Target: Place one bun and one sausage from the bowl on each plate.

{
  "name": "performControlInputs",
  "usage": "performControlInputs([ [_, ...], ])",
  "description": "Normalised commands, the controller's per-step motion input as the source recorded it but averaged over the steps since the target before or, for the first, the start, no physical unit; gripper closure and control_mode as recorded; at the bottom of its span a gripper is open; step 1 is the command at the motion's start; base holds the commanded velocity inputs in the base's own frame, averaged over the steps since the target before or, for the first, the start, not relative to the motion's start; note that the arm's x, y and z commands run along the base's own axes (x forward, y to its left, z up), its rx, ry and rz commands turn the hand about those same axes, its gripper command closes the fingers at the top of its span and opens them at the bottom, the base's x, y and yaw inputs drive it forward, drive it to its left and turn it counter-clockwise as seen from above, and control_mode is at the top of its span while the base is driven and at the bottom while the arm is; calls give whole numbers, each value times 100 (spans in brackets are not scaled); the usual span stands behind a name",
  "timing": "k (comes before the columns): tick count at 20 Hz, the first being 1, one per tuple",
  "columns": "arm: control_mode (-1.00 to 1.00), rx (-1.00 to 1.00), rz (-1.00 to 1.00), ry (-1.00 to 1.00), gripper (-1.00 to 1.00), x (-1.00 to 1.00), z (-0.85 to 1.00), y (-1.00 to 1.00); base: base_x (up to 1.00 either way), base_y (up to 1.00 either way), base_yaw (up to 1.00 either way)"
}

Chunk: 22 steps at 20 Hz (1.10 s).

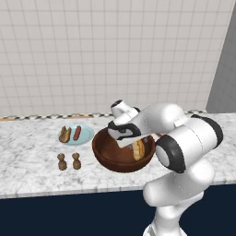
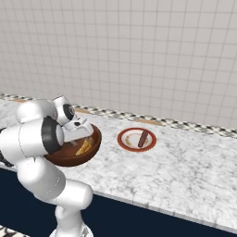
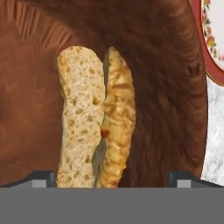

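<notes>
One golden-tan bun point(image 3: 94, 118) lies split open inside the dark wooden bowl point(image 3: 166, 87). My gripper point(image 3: 111, 177) hangs open just above it, its fingertips point(image 3: 43, 178) set wide on either side of the bun's near end. The left base view shows my hand low over the bowl point(image 1: 108, 159), next to the bun point(image 1: 138, 150). The pale blue plate point(image 1: 87, 136) to the bowl's left holds a bun point(image 1: 66, 134) and a sausage point(image 1: 77, 132). The red-rimmed white plate point(image 2: 122, 139) to the bowl's right holds one sausage point(image 2: 143, 137).
Two small brown shakers point(image 1: 61, 162) point(image 1: 76, 161) stand in front of the blue plate, near the marble counter's front edge point(image 1: 55, 189). A tiled wall closes off the back of the counter. Open marble stretches to the right of the red-rimmed plate.
</notes>
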Motion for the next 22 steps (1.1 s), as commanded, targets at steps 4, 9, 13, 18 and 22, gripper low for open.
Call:
performControlInputs([
  [4, -100, 0, 0, -1, -100, 1, -22, -27, 0, 0, 0],
  [9, -100, 0, 0, -5, -100, 9, -29, 0, 0, 0, 0],
  [13, -100, 0, 0, -7, -100, 3, -27, 0, 0, 0, 0],
  [18, -100, 0, 0, -12, 100, 0, -13, 0, 0, 0, 0],
  [22, -100, 0, 0, -13, 100, 0, -4, 0, 0, 0, 0],
])
